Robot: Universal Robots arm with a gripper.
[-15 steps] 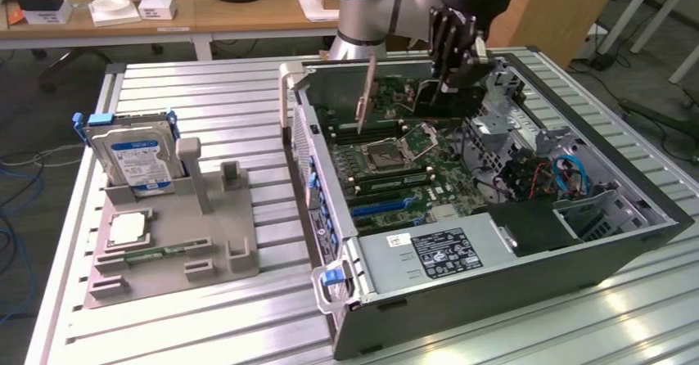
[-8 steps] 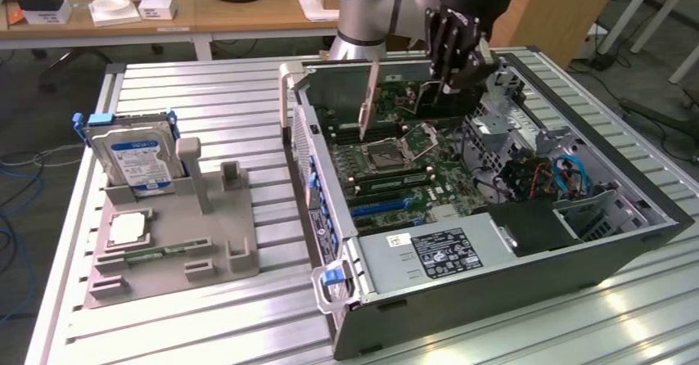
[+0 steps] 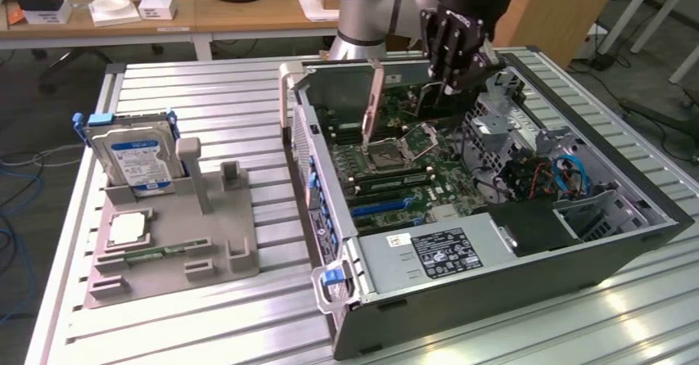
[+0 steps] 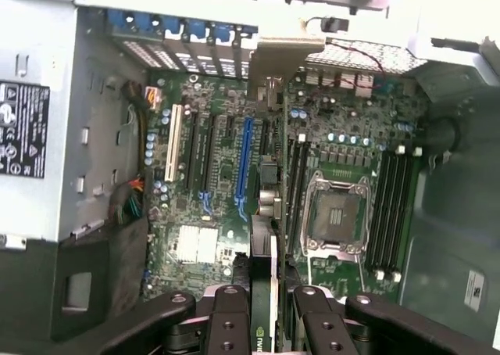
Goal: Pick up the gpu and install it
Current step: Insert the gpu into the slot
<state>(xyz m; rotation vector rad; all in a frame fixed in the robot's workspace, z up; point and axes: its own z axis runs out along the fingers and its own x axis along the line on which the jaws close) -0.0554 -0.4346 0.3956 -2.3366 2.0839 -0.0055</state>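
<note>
The gpu (image 4: 263, 238) is held edge-on between the fingers of the gripper (image 4: 269, 308), which are clamped on its upper edge. The card is carried above the motherboard (image 4: 219, 175) inside the open computer case (image 3: 611, 250), with its metal bracket end (image 4: 283, 54) toward the rear wall of the case.

Risk, as judged: the card hangs between the blue slot (image 4: 247, 163) and the CPU socket (image 4: 336, 214) rather than squarely over a slot; if lowered off-line, its edge could be jammed against the board or nearby components. A slight tilt in the grip could also cause the bracket to catch on the rear wall.

The case rests on a ribbed metal table (image 3: 218, 95). Beside the case, a grey fixture (image 3: 175, 242) carries a hard drive (image 3: 137, 156). Behind the case, wooden desks (image 3: 218, 13) are seen.
</note>
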